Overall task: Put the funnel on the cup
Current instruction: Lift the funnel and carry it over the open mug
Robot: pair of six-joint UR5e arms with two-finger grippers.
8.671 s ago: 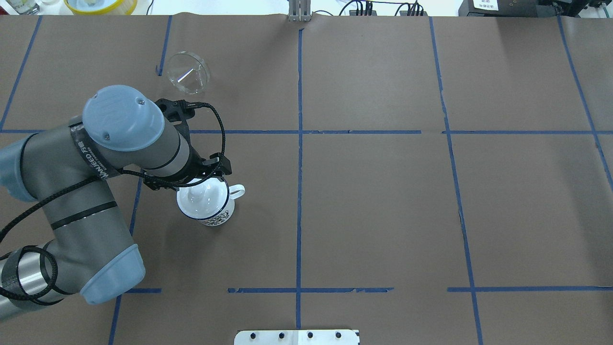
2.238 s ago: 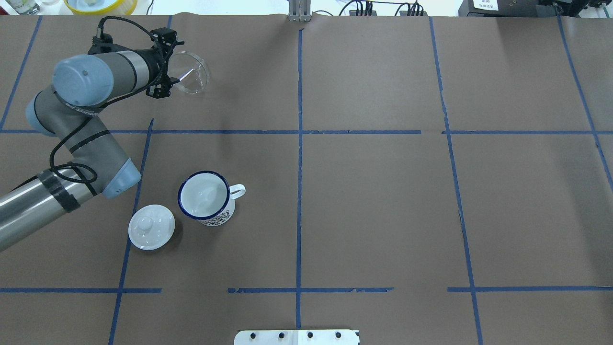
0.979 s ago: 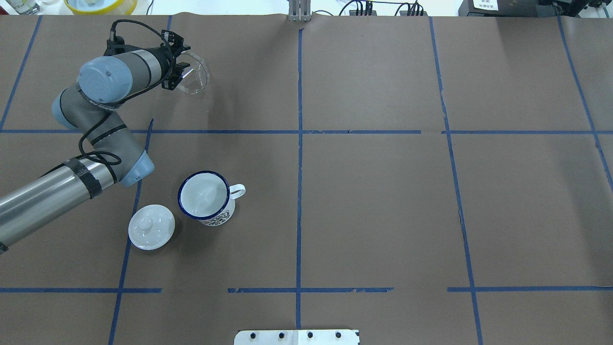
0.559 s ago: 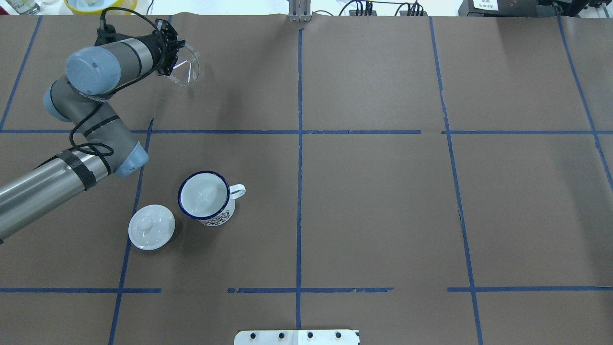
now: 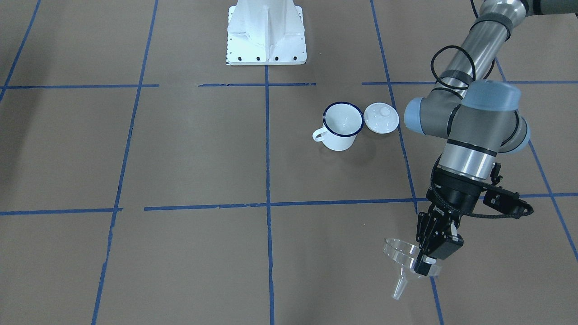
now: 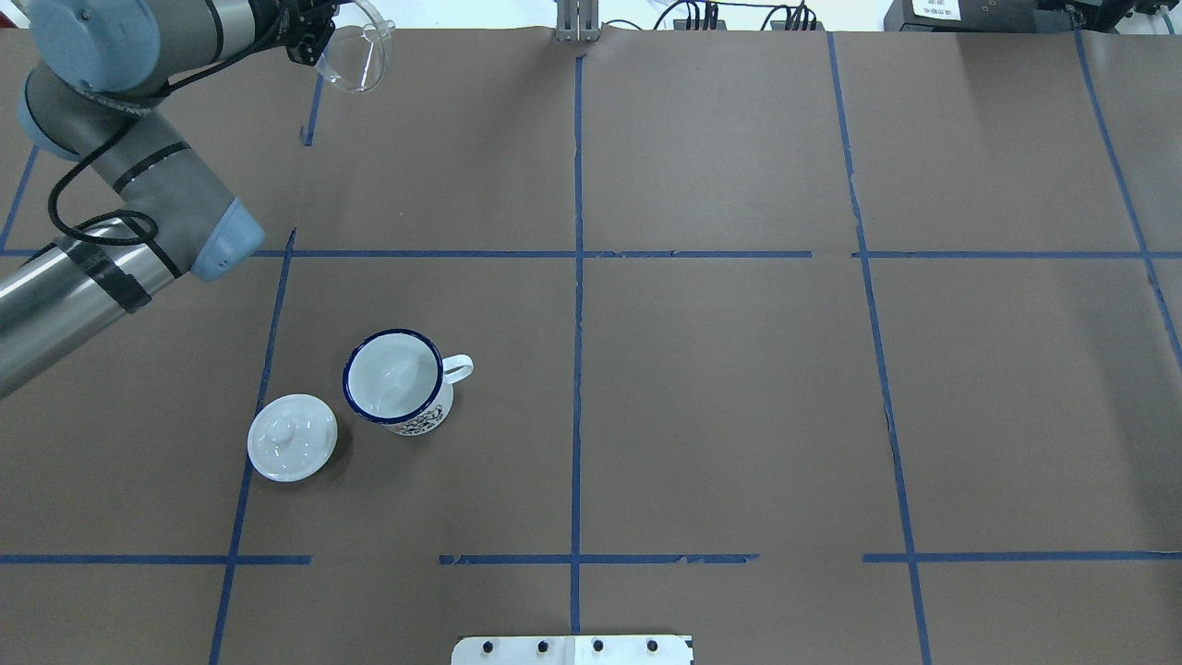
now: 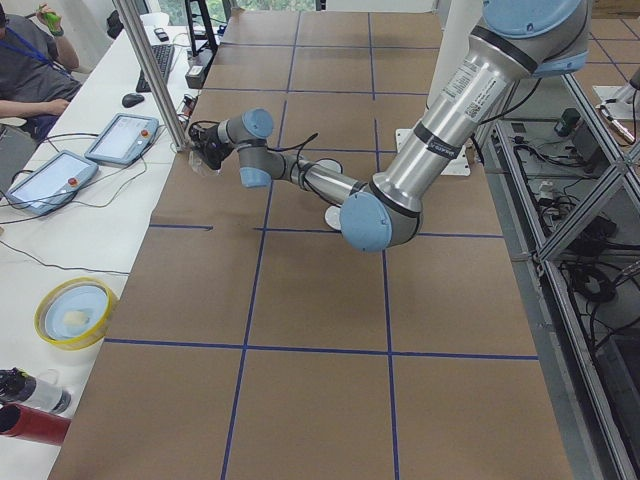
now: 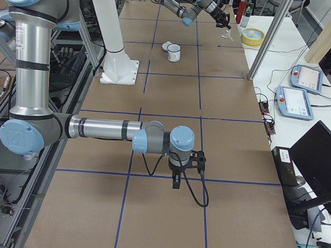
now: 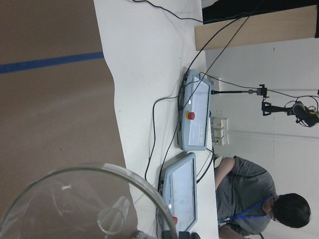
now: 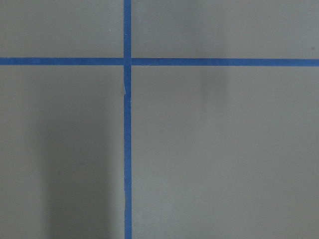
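Observation:
The clear funnel (image 5: 399, 255) hangs above the table at the far left, spout tilted down. My left gripper (image 5: 426, 265) is shut on its rim; in the overhead view the gripper (image 6: 314, 35) and funnel (image 6: 358, 61) sit at the top left. The funnel's cone fills the lower left of the left wrist view (image 9: 75, 204). The white cup (image 6: 397, 380) with a dark blue rim stands upright and open, handle to the right, well apart from the funnel; it also shows in the front view (image 5: 343, 125). My right gripper (image 8: 176, 182) points down over bare paper; it is open.
A round white knobbed lid (image 6: 292, 437) lies on the table right beside the cup. The brown paper table (image 6: 720, 388) carries blue tape lines. The white robot base (image 5: 266, 31) stands at the near edge. Beyond the far edge are pendants (image 9: 192, 119) and a seated person (image 9: 249, 199).
My left gripper has risen with the funnel and carried it toward the table's far edge. The cup and the lid have not moved.

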